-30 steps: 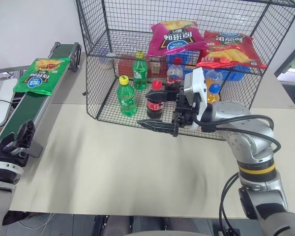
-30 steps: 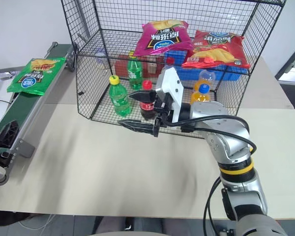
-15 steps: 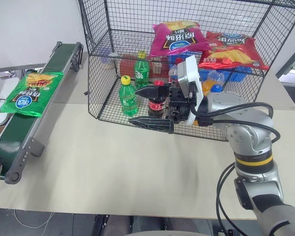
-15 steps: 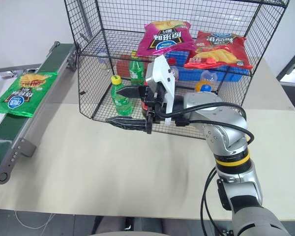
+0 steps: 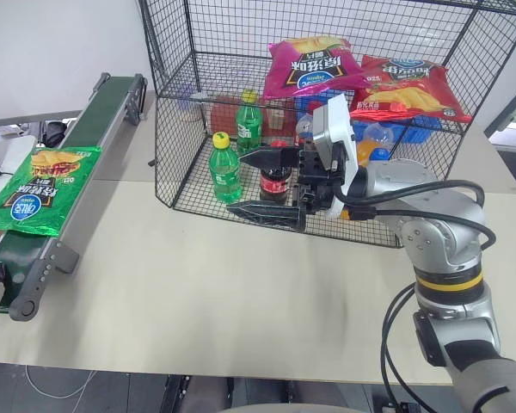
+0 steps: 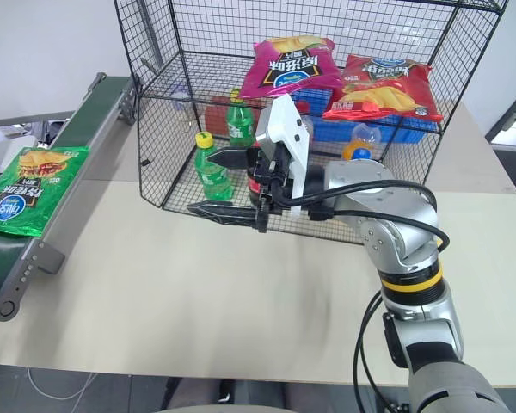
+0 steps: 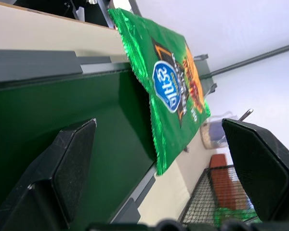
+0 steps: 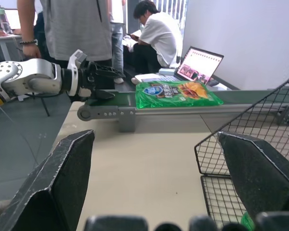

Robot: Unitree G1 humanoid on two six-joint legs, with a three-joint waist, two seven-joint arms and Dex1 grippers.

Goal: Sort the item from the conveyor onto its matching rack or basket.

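The green crisp bag [image 5: 39, 189] lies flat on the dark green conveyor [image 5: 95, 120], close to its near end. My left gripper [image 7: 159, 122] is open just above the belt, at that end, with the bag [image 7: 173, 91] a short way ahead of its fingers and apart from them. The right wrist view shows this gripper [image 8: 103, 83] at the roller end of the conveyor [image 8: 159, 113]. My right gripper [image 5: 262, 185] hangs open and empty in front of the black wire cage [image 5: 168, 86], pointing toward the conveyor.
A magenta bag [image 5: 310, 64] and a red bag [image 5: 408, 86] lie on the cage's upper shelf. Green bottles [image 5: 224, 168], a cola bottle [image 5: 275, 176] and a blue basket [image 5: 396, 129] stand on its floor. Beyond the conveyor are a standing person [image 8: 77, 29], a seated person [image 8: 154, 33] and a laptop [image 8: 200, 65].
The green bag has ridden down the belt toward its near end. My left gripper has dropped almost out of the eye views to the lower left. The right gripper has moved a little to the left.
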